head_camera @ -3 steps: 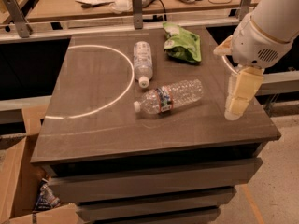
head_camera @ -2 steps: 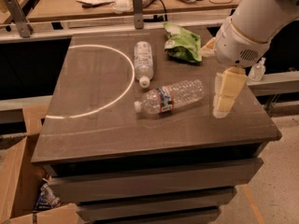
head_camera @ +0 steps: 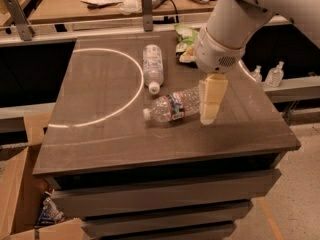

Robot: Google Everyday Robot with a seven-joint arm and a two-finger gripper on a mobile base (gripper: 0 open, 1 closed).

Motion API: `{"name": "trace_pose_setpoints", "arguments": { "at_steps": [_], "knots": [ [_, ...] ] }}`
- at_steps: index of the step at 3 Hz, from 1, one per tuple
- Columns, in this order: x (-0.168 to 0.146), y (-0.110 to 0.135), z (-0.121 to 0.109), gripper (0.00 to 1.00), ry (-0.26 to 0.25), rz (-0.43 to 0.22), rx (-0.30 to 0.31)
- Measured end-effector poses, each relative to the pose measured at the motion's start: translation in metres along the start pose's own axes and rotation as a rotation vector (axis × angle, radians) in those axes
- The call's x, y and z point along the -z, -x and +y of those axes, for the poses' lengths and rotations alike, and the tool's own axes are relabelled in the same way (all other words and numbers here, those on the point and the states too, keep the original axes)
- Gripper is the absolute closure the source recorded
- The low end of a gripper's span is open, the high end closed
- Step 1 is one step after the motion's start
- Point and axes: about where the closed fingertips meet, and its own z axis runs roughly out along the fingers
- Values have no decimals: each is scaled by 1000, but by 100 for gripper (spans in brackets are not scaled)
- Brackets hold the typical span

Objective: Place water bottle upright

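In the camera view, we're looking down on the dark table (head_camera: 100,144), and everything gets placed against it. The water bottle (head_camera: 176,106) is lying on its side on the tabletop, a little right of the table's middle. It's not upright. Its white cap points toward the table's front-left, and its dark blue-red label band sits around the midsection.

The gripper (head_camera: 208,116) hangs from the pale arm (head_camera: 231,30) over the right half of the table, pointing straight down. It's right at the base end of the water bottle and covers that end from us. The gripper is open, but we can't tell whether it's touching the plastic at all.

Further back on the table, toward its rear centre, there's a smaller bottle (head_camera: 153,66). It's also on its side, with its cap pointing toward the table's front. It's clearly separate from the water bottle.

A bright white arc (head_camera: 100,50) curves across the left half of the tabletop and passes just beside that smaller bottle. At the table's back edge, partly behind the arm, we can pick out a green bag (head_camera: 183,36).

Off the table's front-left corner, down on the floor, there's a cardboard box (head_camera: 19,184). Beyond the table's right side, two small clear bottles (head_camera: 274,75) stand on a ledge.
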Motion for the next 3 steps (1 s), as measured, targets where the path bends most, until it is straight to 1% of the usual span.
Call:
{"name": "trace_pose_setpoints", "arguments": {
  "at_steps": [1,2,3],
  "knots": [
    [-16,10,-6,0,19,0,31],
    [-30,14,-9,0,43,9,48],
    [-43,17,-11,0,65,19,52]
  ]
}}
